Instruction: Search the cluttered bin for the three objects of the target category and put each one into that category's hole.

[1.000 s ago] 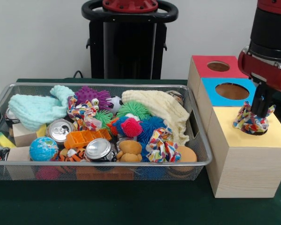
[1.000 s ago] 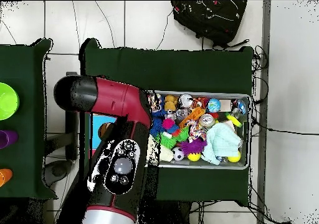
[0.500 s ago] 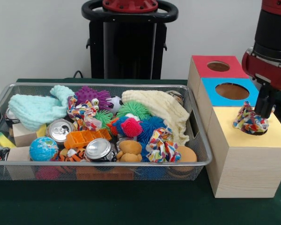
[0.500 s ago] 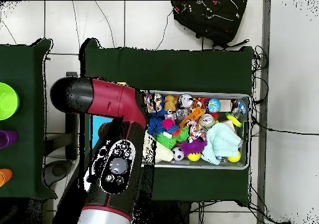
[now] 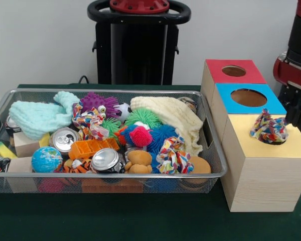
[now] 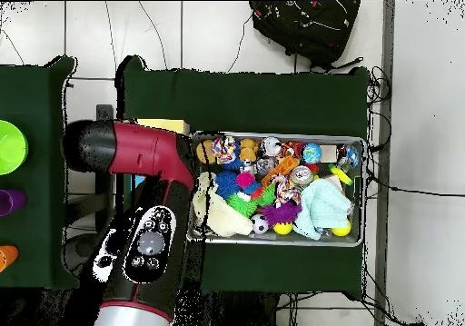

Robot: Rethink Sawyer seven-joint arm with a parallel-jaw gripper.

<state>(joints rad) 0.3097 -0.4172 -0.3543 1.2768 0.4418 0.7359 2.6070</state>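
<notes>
A plain white wall (image 5: pixel 40 45) stands behind the green-covered table (image 5: pixel 115 221). The floor (image 6: pixel 227 32) is pale tile, where a black bag (image 6: pixel 304 27) lies.

The wire mesh bin (image 5: pixel 211 150) is packed rim to rim, leaving no bare floor for a reach. Beside the bin, the wooden box row (image 5: pixel 263 175) has its red-topped round hole (image 5: pixel 234 71) and blue-topped round hole (image 5: pixel 248 97) open from above. A multicoloured knotted rope toy (image 5: pixel 269 128) sits over the yellow top's hole. The red and black arm (image 5: pixel 297 65) crowds the row's outer edge.
</notes>
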